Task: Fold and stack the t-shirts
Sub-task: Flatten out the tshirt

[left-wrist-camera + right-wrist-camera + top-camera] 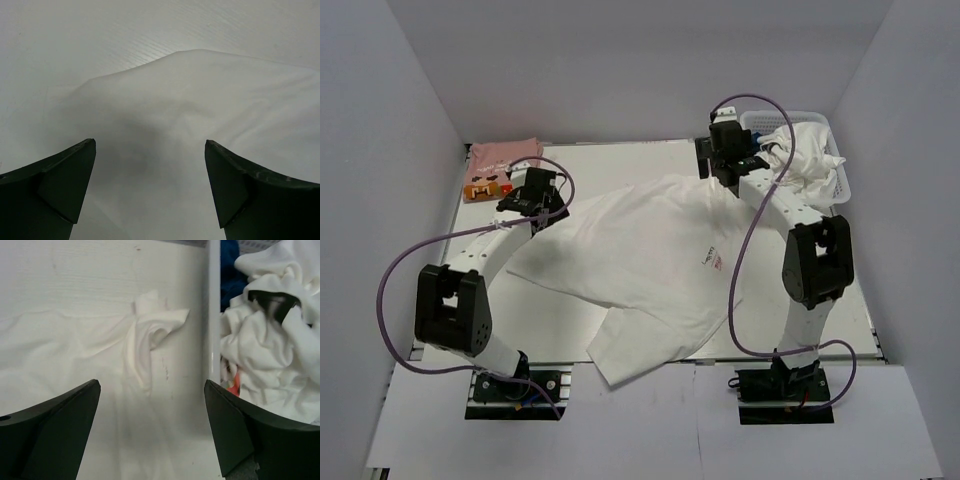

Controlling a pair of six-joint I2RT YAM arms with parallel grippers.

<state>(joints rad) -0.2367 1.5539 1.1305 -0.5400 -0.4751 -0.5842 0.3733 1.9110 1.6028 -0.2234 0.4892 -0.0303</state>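
Top: white cotton t-shirt with a small red print [650,265] lies spread and rumpled mid-table. Folded pink tee [503,153] sits in the far-left corner. White plastic mesh basket [825,128] is far right.
Left wrist: left gripper [150,150] jaws apart, empty, over the white tee's edge.
Right wrist: right gripper [152,390] jaws apart, empty, over a bunched tee corner just beside the basket wall.

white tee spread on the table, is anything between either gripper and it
Nothing visible. The left gripper hangs open right over an edge of the white tee, with only bare cloth below. The right gripper is open over a bunched corner of it; the basket sits beside that corner, not in between.
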